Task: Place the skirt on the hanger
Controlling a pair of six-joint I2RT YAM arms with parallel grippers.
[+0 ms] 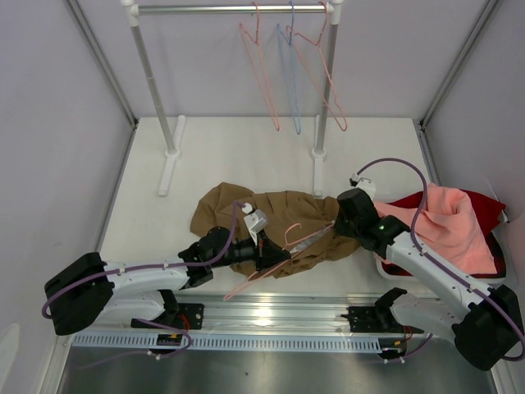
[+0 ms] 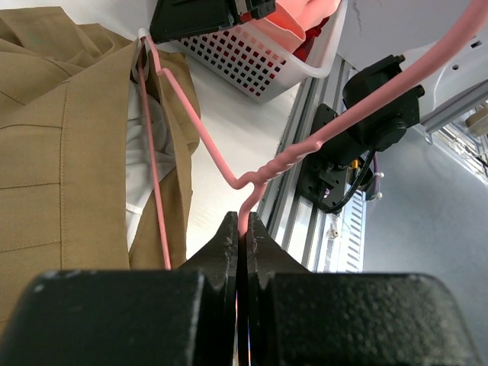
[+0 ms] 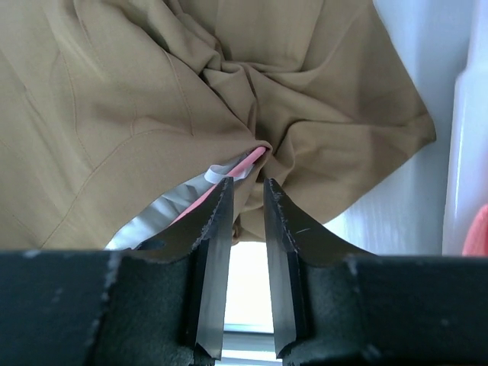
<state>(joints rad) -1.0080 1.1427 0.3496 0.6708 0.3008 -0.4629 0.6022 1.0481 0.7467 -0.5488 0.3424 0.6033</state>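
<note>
The tan-brown skirt (image 1: pixel 221 209) lies crumpled on the white table, its pale grey lining showing at the near right edge. A salmon-pink wire hanger (image 1: pixel 250 285) lies tilted at the skirt's near edge, one arm running into the skirt's opening (image 2: pixel 145 91). My left gripper (image 1: pixel 273 255) is shut on the hanger's neck just below the twist (image 2: pixel 286 160), as the left wrist view (image 2: pixel 242 223) shows. My right gripper (image 1: pixel 336 222) is at the skirt's right edge. In the right wrist view (image 3: pixel 246 187) its jaws are part open and empty, just short of a fold of skirt (image 3: pixel 152 91) beside the hanger wire (image 3: pixel 244 162).
A white basket (image 1: pixel 385 267) at the right holds a salmon-pink cloth (image 1: pixel 447 226) and a dark red cloth (image 1: pixel 484 205). A rail (image 1: pixel 230 9) at the back carries two pink hangers (image 1: pixel 264 78) and a light blue hanger (image 1: pixel 292 82). An aluminium rail (image 1: pixel 271 316) runs along the near edge.
</note>
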